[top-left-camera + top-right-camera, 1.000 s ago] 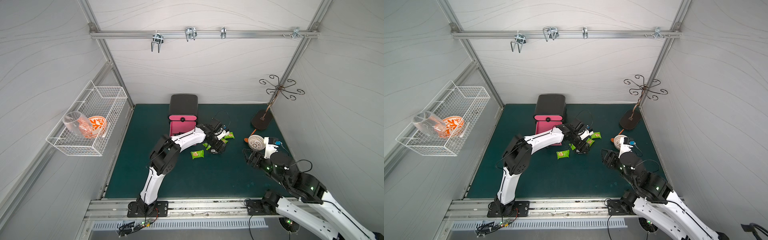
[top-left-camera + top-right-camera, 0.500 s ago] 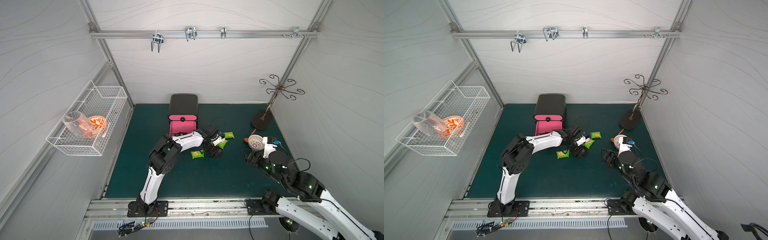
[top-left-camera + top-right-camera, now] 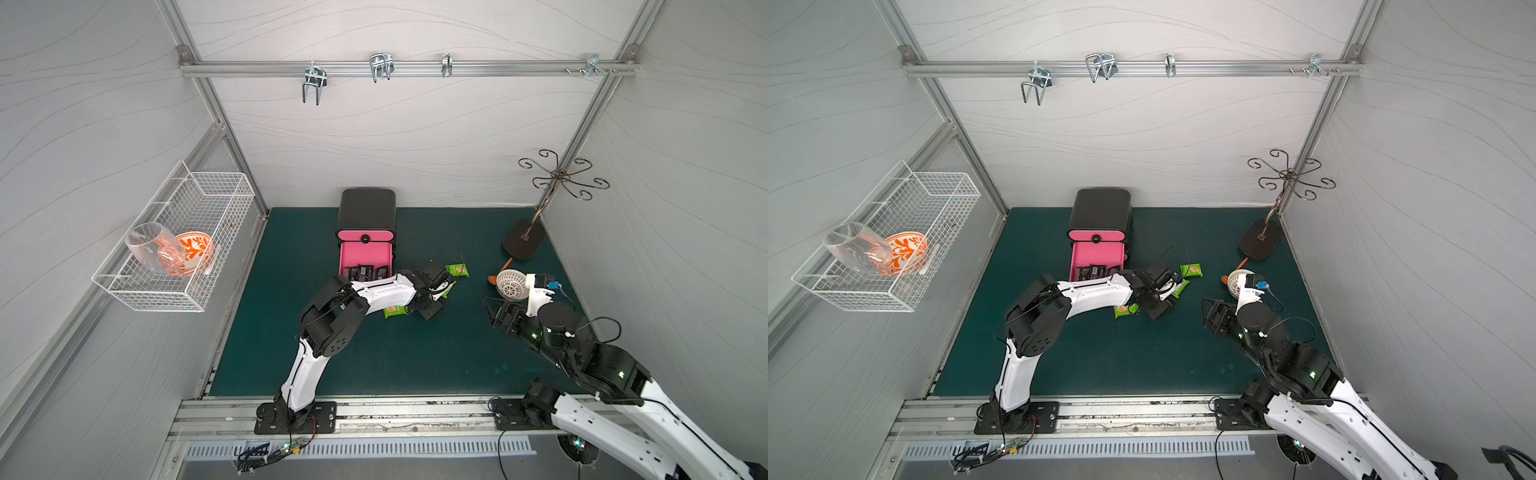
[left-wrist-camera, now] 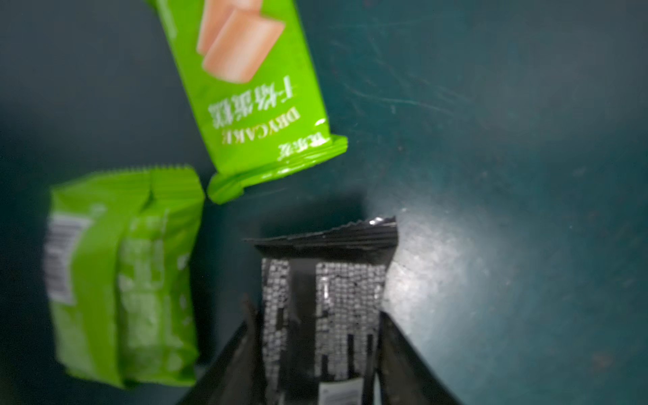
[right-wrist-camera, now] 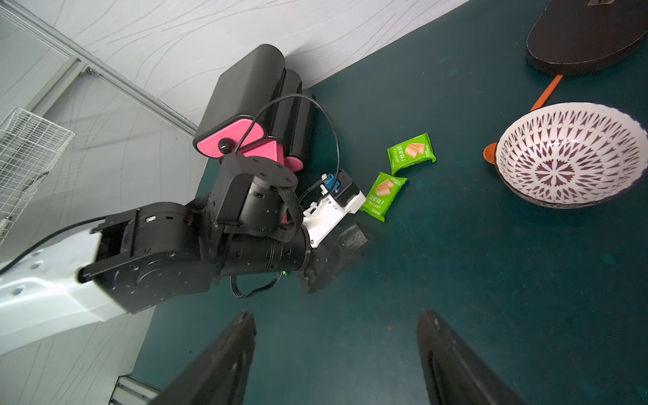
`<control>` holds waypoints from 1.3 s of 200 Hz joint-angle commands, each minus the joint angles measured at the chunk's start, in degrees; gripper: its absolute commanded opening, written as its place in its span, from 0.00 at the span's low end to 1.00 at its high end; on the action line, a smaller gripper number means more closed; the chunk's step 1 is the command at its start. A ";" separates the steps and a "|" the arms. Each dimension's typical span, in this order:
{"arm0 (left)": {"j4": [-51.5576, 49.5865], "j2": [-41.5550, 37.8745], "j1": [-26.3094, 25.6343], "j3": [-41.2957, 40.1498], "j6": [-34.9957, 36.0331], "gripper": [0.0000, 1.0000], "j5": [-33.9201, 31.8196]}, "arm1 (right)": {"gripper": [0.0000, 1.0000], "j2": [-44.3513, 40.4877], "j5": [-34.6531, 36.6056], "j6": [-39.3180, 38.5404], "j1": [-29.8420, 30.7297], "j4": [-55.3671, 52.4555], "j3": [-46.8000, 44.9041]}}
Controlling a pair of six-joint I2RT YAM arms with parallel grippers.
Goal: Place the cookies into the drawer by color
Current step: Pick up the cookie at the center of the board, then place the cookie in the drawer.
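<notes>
Status: partly done

- The black rounded cabinet with pink drawer fronts [image 3: 366, 216] stands at 12 o'clock on the dark green mat [image 3: 374, 361].
- Its pulled-out pink drawer [image 3: 365, 252] already holds several black sealed packets [image 3: 365, 272], so black sorting looks well advanced.
- The right gripper [image 5: 335, 315] hangs wide and empty, near 3 o'clock.
- The left gripper [image 4: 315, 326], at 4 o'clock from the cabinet, has its jaws narrowed onto the sides of one more black foil cookie packet [image 4: 324, 291] on the mat.
- Bright green cookie packets [image 5: 412, 152] remain loose beside it; three can be counted in both top views.
- No white packets show.

Change over the last second: the left arm has shifted toward 6 o'clock, and its jaws have gone from wide to narrow. The right arm and the green packets are unchanged
</notes>
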 commanded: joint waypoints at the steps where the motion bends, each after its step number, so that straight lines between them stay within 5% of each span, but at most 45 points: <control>1: -2.38 0.13 0.00 -2.70 -1.51 0.34 -5.68 | 0.77 -0.79 0.11 0.94 -0.20 0.12 -0.78; 63: 10.45 -18.95 0.76 -13.03 -7.72 0.31 -0.31 | 0.77 -0.39 0.33 0.64 -0.23 -0.68 -0.08; 109: 9.68 -27.74 3.84 -14.64 -7.60 0.31 -11.91 | 0.77 -0.21 0.02 0.93 -0.17 -0.23 -0.39; 130: 7.50 -28.79 7.22 -14.07 -8.26 0.30 -18.94 | 0.77 -0.08 0.02 0.81 -0.19 -0.06 -0.51; 175: 7.95 -29.95 13.86 -14.62 -11.67 0.31 -22.41 | 0.77 -0.02 -0.15 0.95 -0.23 0.21 -0.80; 260: 10.39 -22.81 19.93 -12.07 -17.40 0.31 -16.89 | 0.77 0.58 0.20 0.77 -0.22 0.21 -0.60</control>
